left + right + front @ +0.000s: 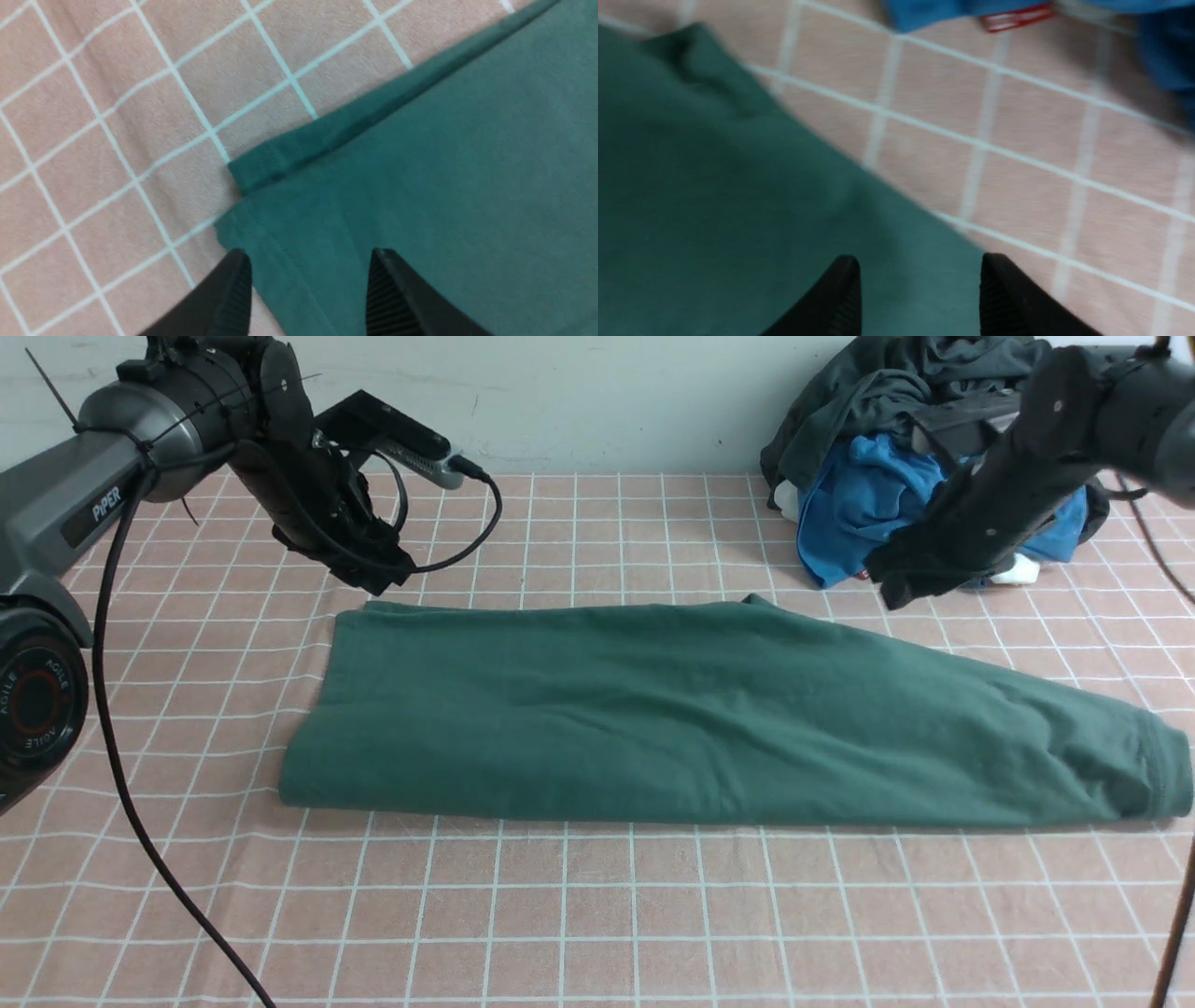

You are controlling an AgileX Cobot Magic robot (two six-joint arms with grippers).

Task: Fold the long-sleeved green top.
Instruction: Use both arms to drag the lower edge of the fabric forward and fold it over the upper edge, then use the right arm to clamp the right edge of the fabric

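**Forest-green cotton long-sleeved top (pixel 653 728): folded into a long band, cross-folds left**

The top lies flat across the middle of the pink, white-gridded worktop (pixel 597 915). It runs from 9 o'clock to 3 o'clock, with a ribbed cuff at the 3 o'clock end. Judging by this narrow, doubled shape, the lengthwise fold is done, and folding the band across into a compact packet is not yet done. The left end effector (pixel 308 261) hangs at the band's 10 o'clock corner, fingers spread and gripping nothing. The right end effector (pixel 920 266) is likewise spread and empty over the far edge toward 2 o'clock. It is near a bright blue garment (pixel 868 495) and a dark charcoal garment (pixel 878 383) heaped at 1 o'clock.
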